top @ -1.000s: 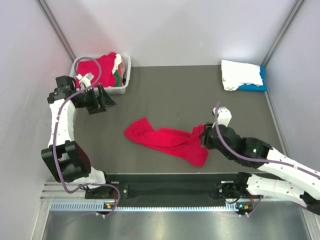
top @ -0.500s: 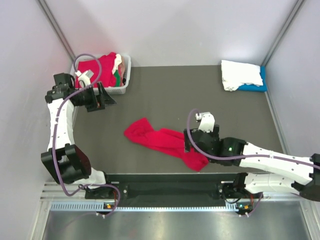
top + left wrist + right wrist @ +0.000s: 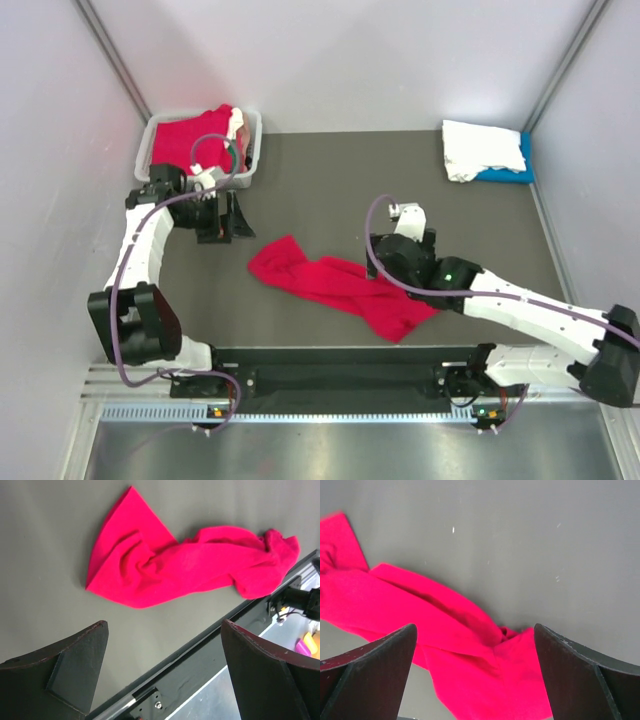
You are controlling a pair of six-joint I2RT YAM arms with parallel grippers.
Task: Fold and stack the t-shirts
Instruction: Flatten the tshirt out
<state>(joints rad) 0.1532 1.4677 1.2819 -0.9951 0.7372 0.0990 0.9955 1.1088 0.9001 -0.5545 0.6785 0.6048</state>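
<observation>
On the dark table [image 3: 330, 180], a crumpled red shirt [image 3: 335, 283] stretches left to right; the right gripper [image 3: 475, 627] hovers, jaws apart, over its right end, the left gripper [image 3: 163, 624] likewise beside its left.

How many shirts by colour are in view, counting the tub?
Red: 2, a crumpled red shirt on the table, a red bundle in the tub, maybe more underneath.
White: 2, one in the tub, the white shirt folded at far right.
Blue: 1, the blue shirt under it.
Green: 1, in the tub.
Total: at least 6.
</observation>
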